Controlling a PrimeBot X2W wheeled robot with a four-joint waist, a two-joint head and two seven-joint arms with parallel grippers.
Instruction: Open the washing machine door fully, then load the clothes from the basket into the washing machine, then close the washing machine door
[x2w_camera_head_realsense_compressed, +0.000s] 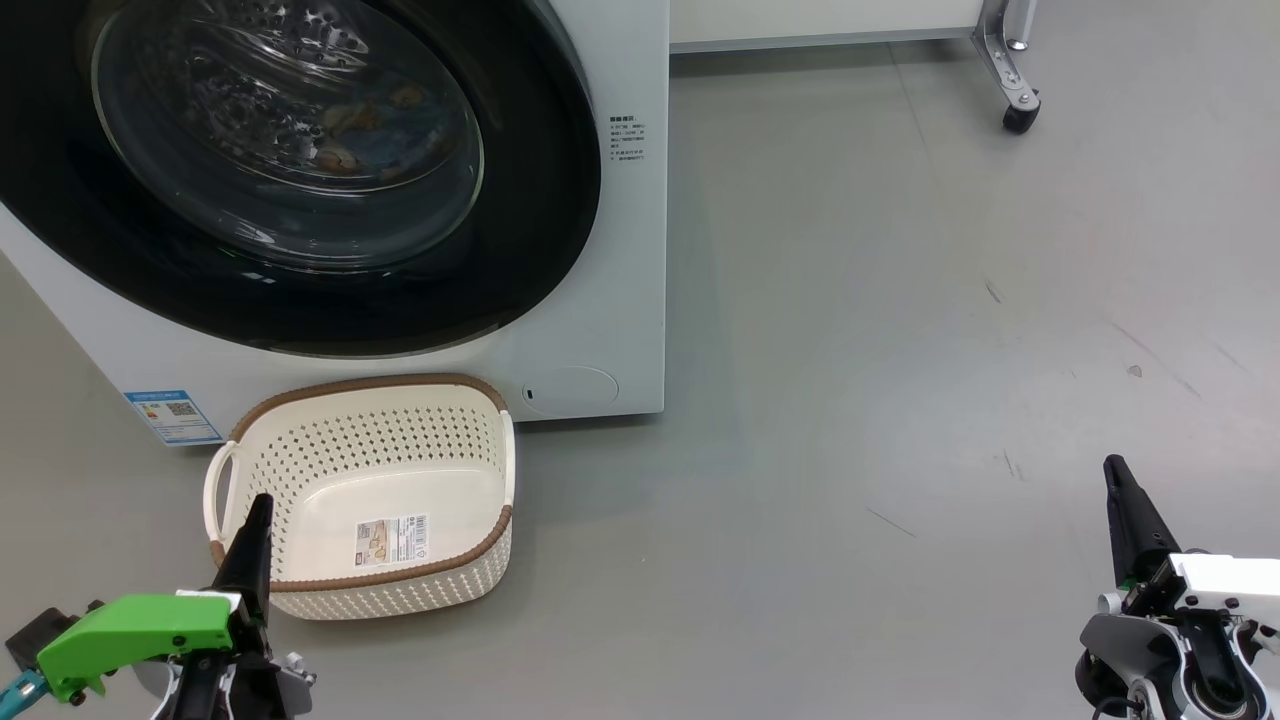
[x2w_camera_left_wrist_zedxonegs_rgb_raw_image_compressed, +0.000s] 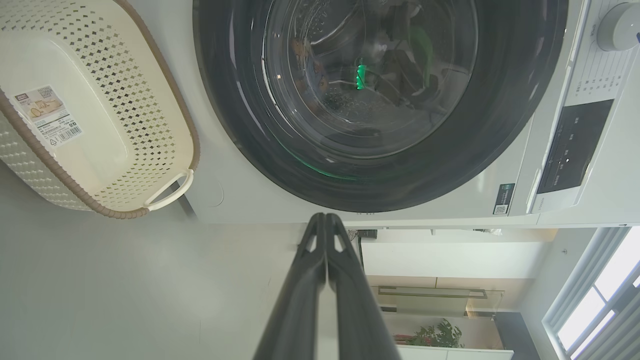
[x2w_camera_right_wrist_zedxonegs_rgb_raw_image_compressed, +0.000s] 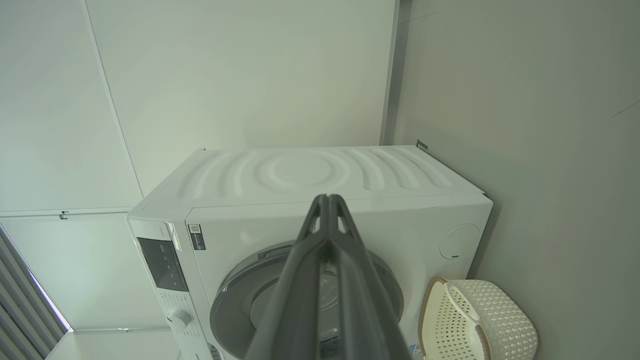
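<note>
You look to be at the end of the job, as far as these views tell. The washing machine door (x2w_camera_head_realsense_compressed: 300, 170) lies flat against the front of the washing machine (x2w_camera_head_realsense_compressed: 620, 340), with its black rim flush all round. I judge it closed, though nothing here shows whether the latch has caught.

Through the glass bowl you can make out the clothes (x2w_camera_head_realsense_compressed: 365, 125), blue fabric with orange-brown figures, lying low inside the machine's drum. The basket (x2w_camera_head_realsense_compressed: 380, 590) stands on the floor (x2w_camera_head_realsense_compressed: 900, 350) close against the machine's lower front, below the door. I cannot tell whether the two touch. It holds nothing, only the label sticker on its bare bottom.

So opening, loading and closing all appear done. At most, you may want to check that the door is properly latched.

The left jaws are fully closed and hold nothing, their fingers (x2w_camera_left_wrist_zedxonegs_rgb_raw_image_compressed: 300, 290) pressed together. They hang in front of the machine, farther out from it than the basket. The right jaws are also closed on nothing, fingers (x2w_camera_right_wrist_zedxonegs_rgb_raw_image_compressed: 295, 300) together, well off to the machine's right as you face it, above bare floor.
</note>
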